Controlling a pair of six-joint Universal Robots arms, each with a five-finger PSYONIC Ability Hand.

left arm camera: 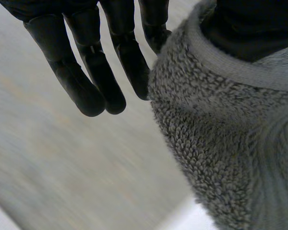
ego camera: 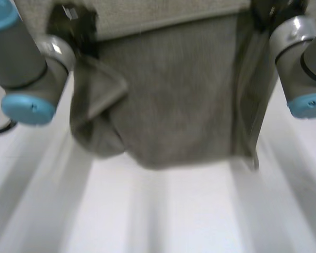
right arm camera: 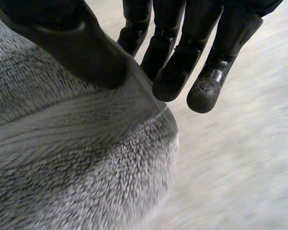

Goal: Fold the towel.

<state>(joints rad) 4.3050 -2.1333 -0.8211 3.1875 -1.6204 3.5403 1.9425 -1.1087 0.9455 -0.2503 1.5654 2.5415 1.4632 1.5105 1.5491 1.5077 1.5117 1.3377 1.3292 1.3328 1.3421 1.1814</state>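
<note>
- The towel (ego camera: 174, 105) hangs in the upper middle of the head view, spread between the left arm (ego camera: 26, 68) at upper left and the right arm (ego camera: 300, 58) at upper right. Its lower edge sags across the frame's centre, above the white table (ego camera: 189, 211).
- The left hand (left arm camera: 91, 72) grips 1 upper corner. The hem wraps over its thumb and 1 finger goes behind the pile, while the other fingers hang straight and free beside the cloth.
- The right hand (right arm camera: 67, 43) pinches the opposite corner, with its thumb pressed on the flat woven band and its fingers hanging beside the cloth.
- Holding 2 corners apart probably serves to let the cloth fall flat, so a fold can be laid down evenly.
- At middle left of the head view the towel bunches into a loose flap (ego camera: 100, 89), so that side looks less tidy.
- Hard to make out:

  - The pale band along the upper edge could be more towel or a backdrop.
  - The cloth hides the contact behind it in both wrist views.
  - I cannot tell whether the lower edge touches the table.
</note>
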